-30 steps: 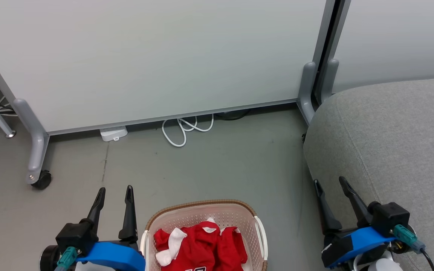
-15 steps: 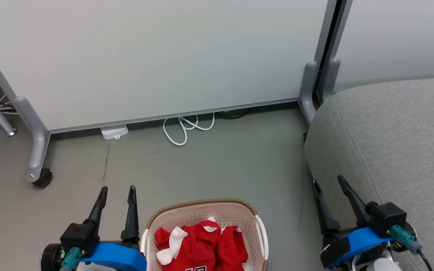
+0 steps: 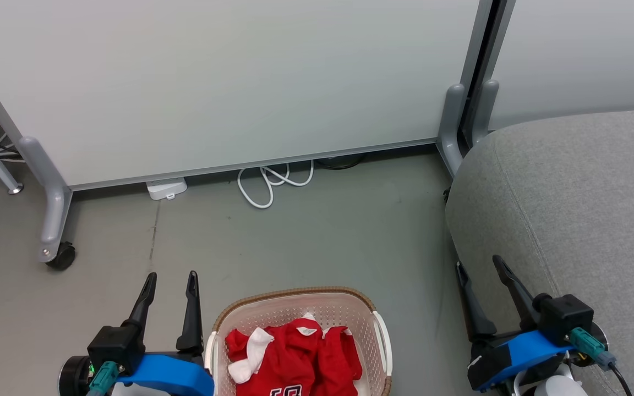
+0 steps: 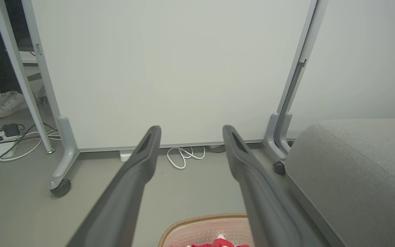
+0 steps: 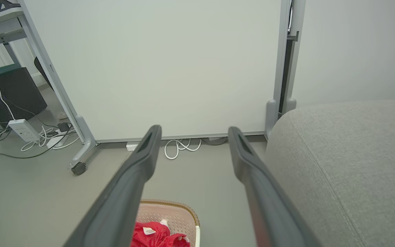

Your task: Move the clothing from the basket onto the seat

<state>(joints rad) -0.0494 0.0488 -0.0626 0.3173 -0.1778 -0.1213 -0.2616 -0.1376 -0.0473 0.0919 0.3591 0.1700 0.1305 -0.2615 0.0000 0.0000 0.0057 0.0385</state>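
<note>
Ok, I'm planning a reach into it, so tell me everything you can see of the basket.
The basket is a pale pink perforated plastic tub with a brown woven-look rim and white side handles. It stands upright on the grey floor, cut off by the head view's bottom edge, with crumpled red clothing inside. The seat stands apart to its right.

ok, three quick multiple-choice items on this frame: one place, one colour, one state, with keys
1. Relative to the seat, the basket stands: A) on it B) on the floor to its left C) behind it
2. The clothing is mainly: A) blue B) red C) green
3. Jaws of the left gripper and right gripper: A) both open, empty B) both shut on clothing C) one shut
Key: B, head view shows it floor-level beside the seat; B, red with white trim; A, jaws stand apart, nothing between.
</note>
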